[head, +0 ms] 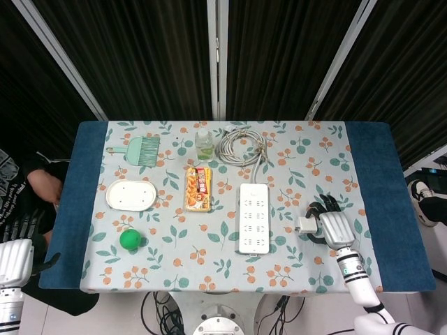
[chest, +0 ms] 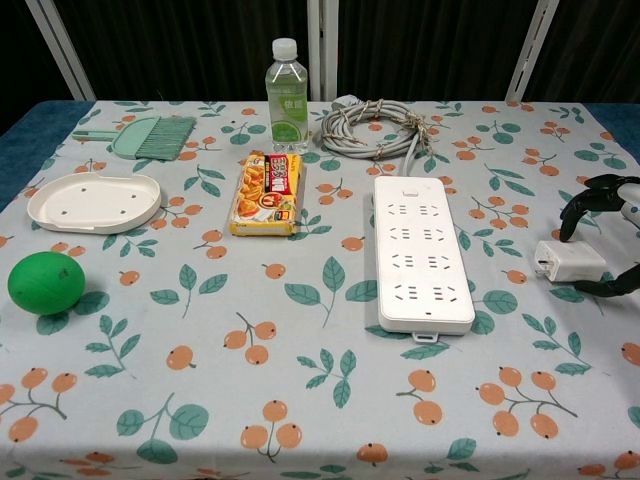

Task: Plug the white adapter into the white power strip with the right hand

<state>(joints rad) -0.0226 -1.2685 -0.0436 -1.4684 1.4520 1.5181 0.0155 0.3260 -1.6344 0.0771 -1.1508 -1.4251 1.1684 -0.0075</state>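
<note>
Table (head: pixel 370 181), floral cloth (chest: pixel 300 400): power strip (chest: pixel 421 252), adapter (chest: pixel 569 261), ball (chest: pixel 45 282), tray (chest: pixel 93 201), bottle (chest: pixel 286 84).

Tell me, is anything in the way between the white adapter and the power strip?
No, nothing visible. The adapter lies on the cloth just right of the power strip, with only bare tablecloth between them. The right hand is already at the adapter, its fingers curled around it, so nothing blocks that either.
</note>
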